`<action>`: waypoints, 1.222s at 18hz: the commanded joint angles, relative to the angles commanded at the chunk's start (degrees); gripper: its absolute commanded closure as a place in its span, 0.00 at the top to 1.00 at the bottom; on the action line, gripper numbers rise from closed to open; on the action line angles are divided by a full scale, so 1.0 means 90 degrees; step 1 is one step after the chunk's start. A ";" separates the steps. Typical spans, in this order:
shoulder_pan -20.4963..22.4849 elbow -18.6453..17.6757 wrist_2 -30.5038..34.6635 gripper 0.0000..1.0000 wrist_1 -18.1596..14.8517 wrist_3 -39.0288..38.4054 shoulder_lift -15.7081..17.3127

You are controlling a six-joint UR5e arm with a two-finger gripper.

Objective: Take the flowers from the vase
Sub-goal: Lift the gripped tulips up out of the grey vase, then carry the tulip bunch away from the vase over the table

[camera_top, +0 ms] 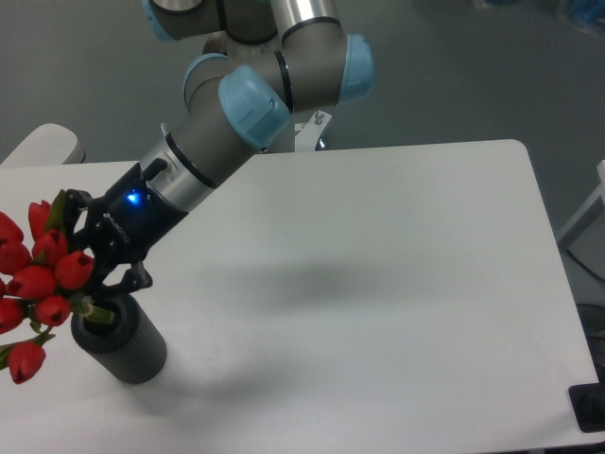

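Camera view from the fixed position: nearest, at the bench's (378,284) front-left corner, the vase (121,342) stands upright, a dark ribbed cylinder. Out of its mouth the flowers (43,284) lean left, red buds partly cut off by the frame edge. Just above the vase's rim, the gripper (102,301) has its black fingers closed in around the green stems. Behind it, the arm (236,113) slopes up and away to the right, a blue light glowing on its wrist.
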 joint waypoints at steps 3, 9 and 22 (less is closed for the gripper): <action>0.0078 0.0127 -0.0215 0.37 0.0000 -0.0234 0.0048; 0.0253 0.0342 -0.0468 0.37 -0.0010 -0.0527 0.0088; 0.1171 0.0703 -0.0625 0.34 0.0000 -0.0509 -0.0214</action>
